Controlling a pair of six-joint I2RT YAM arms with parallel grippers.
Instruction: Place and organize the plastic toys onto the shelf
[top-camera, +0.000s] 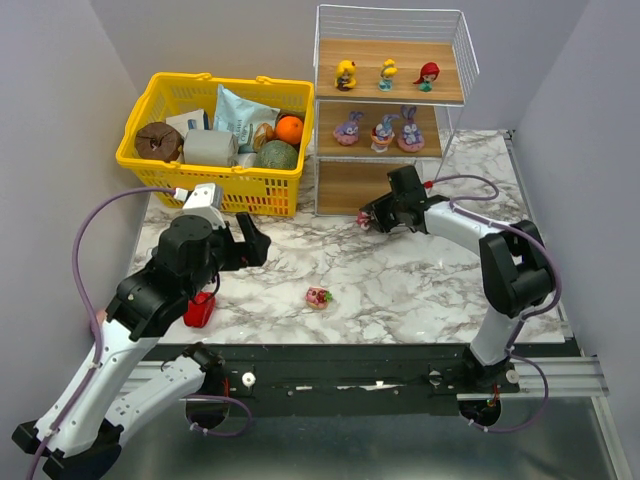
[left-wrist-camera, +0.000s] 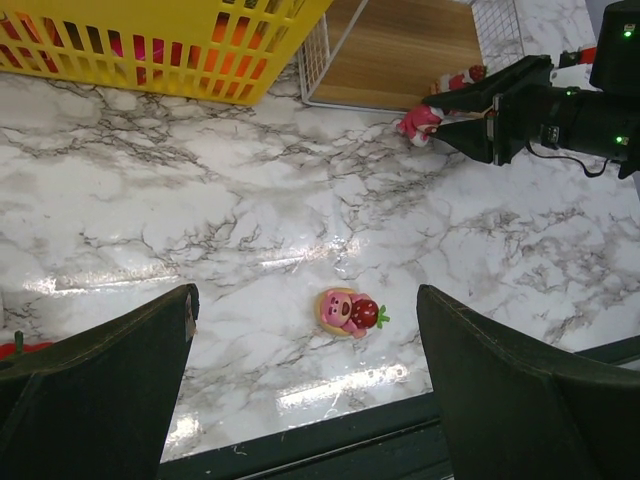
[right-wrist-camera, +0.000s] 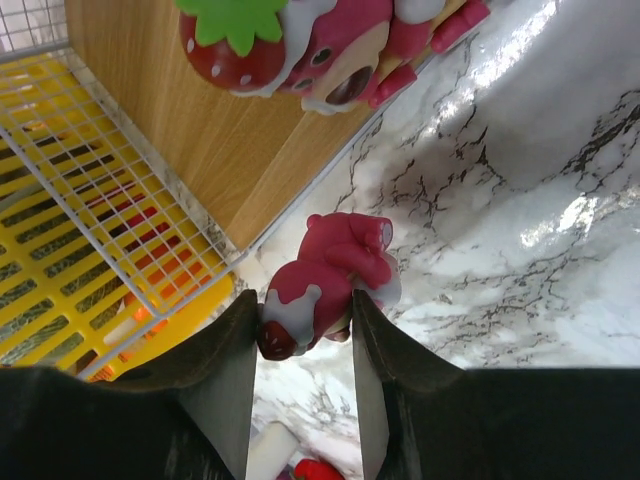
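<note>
While the right gripper (top-camera: 383, 216) was clamped on a pink-red bear figurine (right-wrist-camera: 325, 275), item and fingers hung just above the marble table (top-camera: 420, 290), close in front of the lowest board of the shelf (top-camera: 340, 190)

Shelf, top tier: three tiny dolls in a row, upright: yellow-haired doll (top-camera: 346, 74), second yellow-haired doll in blue (top-camera: 387, 74), red-haired doll (top-camera: 428, 74)

Shelf, middle tier: three purple-pink bunny figures (top-camera: 383, 132), side by side, upright

Shelf, bottom tier: one pink bear with a strawberry (right-wrist-camera: 300, 40) at the front edge of the board, seen from the right wrist; the rest of that board was mostly in view from above and bare, only its right end hidden by the right arm

Table, loose: one pink bear figurine with strawberry (left-wrist-camera: 350, 312), lying on the marble near the front edge, well apart from the shelf

Left gripper (left-wrist-camera: 305, 295): jaws spread wide, grasping nothing, poised over the table with the loose figurine showing between its fingers (left-wrist-camera: 110, 370)

Other stock: yellow basket (top-camera: 215, 185) of assorted goods left of the shelf; red bell pepper (top-camera: 199, 311) on the table beside the left arm
</note>
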